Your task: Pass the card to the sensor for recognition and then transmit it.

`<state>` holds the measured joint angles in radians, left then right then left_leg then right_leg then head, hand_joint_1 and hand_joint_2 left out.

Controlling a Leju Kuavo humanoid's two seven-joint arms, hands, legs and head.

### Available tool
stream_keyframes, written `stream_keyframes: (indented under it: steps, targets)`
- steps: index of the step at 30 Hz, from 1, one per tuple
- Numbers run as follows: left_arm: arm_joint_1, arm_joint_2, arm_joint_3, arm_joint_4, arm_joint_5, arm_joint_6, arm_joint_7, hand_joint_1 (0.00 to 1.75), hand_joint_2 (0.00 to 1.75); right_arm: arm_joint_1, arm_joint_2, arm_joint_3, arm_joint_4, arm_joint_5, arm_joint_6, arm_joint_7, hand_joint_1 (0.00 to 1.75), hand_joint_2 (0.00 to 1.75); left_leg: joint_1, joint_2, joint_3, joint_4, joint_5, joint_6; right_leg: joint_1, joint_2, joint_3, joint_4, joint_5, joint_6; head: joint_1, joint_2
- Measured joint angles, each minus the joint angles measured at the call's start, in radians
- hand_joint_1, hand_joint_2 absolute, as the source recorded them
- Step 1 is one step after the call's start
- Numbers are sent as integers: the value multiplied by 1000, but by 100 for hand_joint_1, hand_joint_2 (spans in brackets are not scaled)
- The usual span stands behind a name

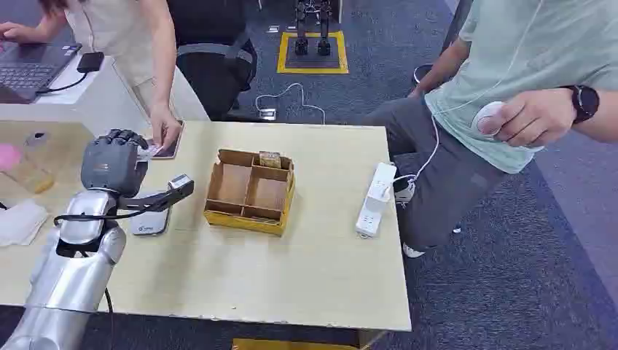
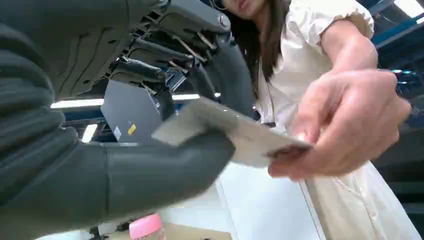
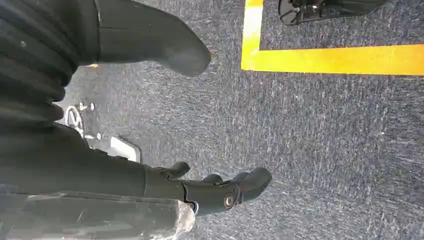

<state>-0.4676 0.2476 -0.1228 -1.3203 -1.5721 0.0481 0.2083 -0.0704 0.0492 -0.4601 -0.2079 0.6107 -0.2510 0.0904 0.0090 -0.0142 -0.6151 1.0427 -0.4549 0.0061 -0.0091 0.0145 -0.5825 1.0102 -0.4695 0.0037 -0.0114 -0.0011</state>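
Over the far left part of the tabletop [image 1: 306, 292], the left hand [image 1: 113, 164] is raised with its thumb and fingers pinching the card [image 2: 227, 132] by one end. In the left wrist view the card lies nearly flat, its long axis running from the robot's thumb out toward a person's hand [image 2: 345, 125], which pinches the opposite end, so both hold it at once. In the head view that person's hand [image 1: 166, 131] reaches down at the tabletop's far edge, just beside the robot's fingers. A phone-like device [image 1: 151, 221] lies flat on the tabletop just under the left wrist, and a yellow compartment box [image 1: 250, 191] sits near it toward the middle, with a white power strip [image 1: 375, 199] close to the right edge. The right hand [image 3: 165, 115] hangs over blue carpet, fingers apart and holding nothing.
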Motion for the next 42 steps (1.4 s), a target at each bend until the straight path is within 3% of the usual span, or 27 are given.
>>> stream_keyframes:
  steps: [31,42]
  targets:
    - [-11,-8,0,17,0,0,0,175,175,0,0,-16,0,3,0,-1,0,175,0,0,0,0,0,0,0,0,0,0,0,0,0,0]
    - [-21,-44,21,18,0,2,-76,175,175,0,0,-32,0,21,0,-1,0,175,0,0,0,0,0,0,0,0,0,0,0,0,0,0]
